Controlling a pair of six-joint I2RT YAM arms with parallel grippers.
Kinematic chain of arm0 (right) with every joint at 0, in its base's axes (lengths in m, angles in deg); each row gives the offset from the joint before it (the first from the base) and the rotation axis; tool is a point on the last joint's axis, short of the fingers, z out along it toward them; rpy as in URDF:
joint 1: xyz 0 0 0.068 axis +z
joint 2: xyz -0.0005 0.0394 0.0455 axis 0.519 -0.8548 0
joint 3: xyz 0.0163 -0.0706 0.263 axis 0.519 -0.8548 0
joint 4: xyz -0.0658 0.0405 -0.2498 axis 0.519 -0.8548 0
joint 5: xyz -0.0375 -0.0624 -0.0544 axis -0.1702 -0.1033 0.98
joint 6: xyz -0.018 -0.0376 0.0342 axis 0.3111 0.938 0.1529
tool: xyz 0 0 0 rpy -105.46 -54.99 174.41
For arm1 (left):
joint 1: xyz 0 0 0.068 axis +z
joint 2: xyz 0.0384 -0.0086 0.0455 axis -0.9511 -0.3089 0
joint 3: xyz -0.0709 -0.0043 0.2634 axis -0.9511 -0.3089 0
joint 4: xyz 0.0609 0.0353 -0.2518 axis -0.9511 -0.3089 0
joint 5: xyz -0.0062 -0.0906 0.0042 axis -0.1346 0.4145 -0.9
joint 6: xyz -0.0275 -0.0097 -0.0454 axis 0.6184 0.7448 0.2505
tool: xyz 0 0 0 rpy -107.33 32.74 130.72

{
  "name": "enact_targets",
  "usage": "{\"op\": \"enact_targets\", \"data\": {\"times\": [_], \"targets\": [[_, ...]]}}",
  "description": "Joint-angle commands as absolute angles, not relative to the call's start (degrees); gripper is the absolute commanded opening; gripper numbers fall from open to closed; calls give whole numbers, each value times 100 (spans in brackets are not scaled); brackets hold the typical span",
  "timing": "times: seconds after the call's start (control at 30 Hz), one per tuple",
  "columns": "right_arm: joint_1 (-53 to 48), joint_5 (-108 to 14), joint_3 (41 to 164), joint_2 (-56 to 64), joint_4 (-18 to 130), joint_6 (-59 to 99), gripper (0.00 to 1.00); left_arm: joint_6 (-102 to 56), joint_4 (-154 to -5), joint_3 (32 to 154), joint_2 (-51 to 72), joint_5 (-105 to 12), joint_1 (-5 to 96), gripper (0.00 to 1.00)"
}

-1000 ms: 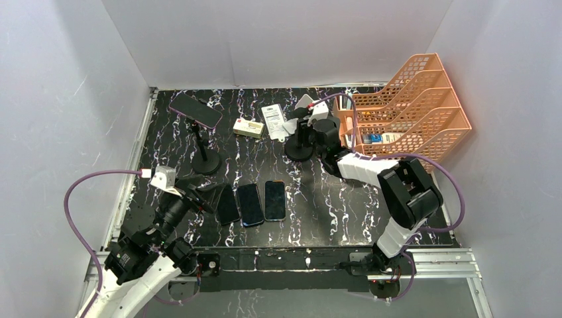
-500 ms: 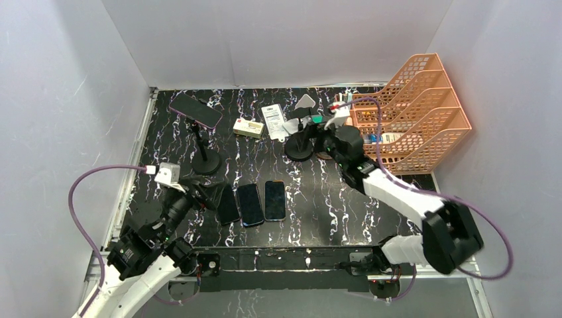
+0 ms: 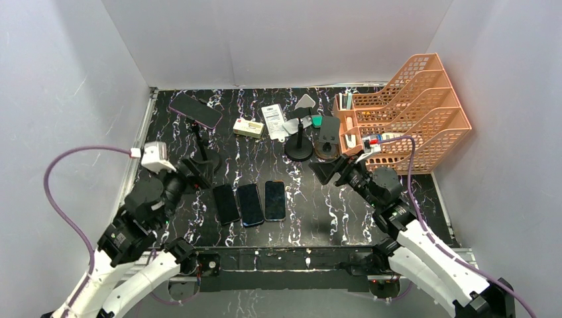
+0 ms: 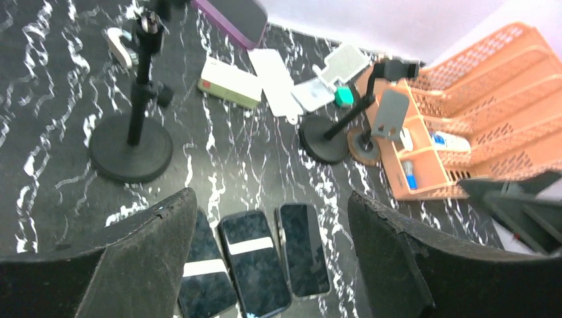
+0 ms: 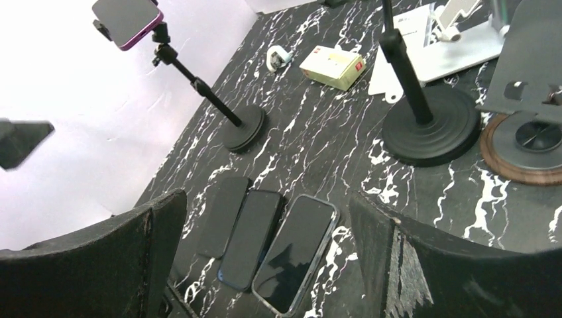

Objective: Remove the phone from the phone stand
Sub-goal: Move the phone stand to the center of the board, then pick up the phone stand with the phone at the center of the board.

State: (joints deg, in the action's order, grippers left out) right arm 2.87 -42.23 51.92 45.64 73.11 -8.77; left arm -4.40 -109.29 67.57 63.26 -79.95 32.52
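A phone in a purple case (image 3: 195, 110) sits clamped on top of a tall black stand (image 3: 206, 161) at the back left. It also shows in the left wrist view (image 4: 230, 18) and the right wrist view (image 5: 127, 20). My left gripper (image 3: 192, 173) is open and empty, hovering just in front of the stand's base, well below the phone. In its wrist view (image 4: 268, 199) the jaws stand wide apart. My right gripper (image 3: 331, 171) is open and empty near the table's middle right, far from the phone; its jaws (image 5: 265, 199) are also wide apart.
Three phones (image 3: 250, 203) lie side by side on the black marbled table near the front. An empty black stand (image 3: 299, 147) and a wooden-based holder (image 3: 327, 142) stand at the back middle. A white box (image 3: 248, 127) and card (image 3: 273, 120) lie nearby. An orange tray rack (image 3: 411, 106) fills the back right.
My right arm has pulled back from the back-middle stand toward the near right. My left arm has risen and swung toward the left stand's base. Both grippers stay open.
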Motion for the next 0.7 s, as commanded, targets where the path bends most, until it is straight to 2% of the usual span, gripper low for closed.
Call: {"op": "enact_targets", "data": {"times": [0.0, 0.13, 0.37, 0.67], "targets": [[279, -4433, 5060, 4881, 7181, -1236, 99, -588, -11643, 8031, 5100, -8786, 3269, 81], [275, -4895, 5017, 4836, 7051, -1181, 99, -420, -12177, 8756, 4060, -8910, 3269, 81], [276, -5512, 4993, 4679, 7250, -1294, 99, 234, -11996, 8933, 4009, -9230, 3270, 81], [275, -5986, 5191, 4489, 7378, -1451, 99, 659, -12230, 9412, 3332, -9986, 3285, 80]]}}
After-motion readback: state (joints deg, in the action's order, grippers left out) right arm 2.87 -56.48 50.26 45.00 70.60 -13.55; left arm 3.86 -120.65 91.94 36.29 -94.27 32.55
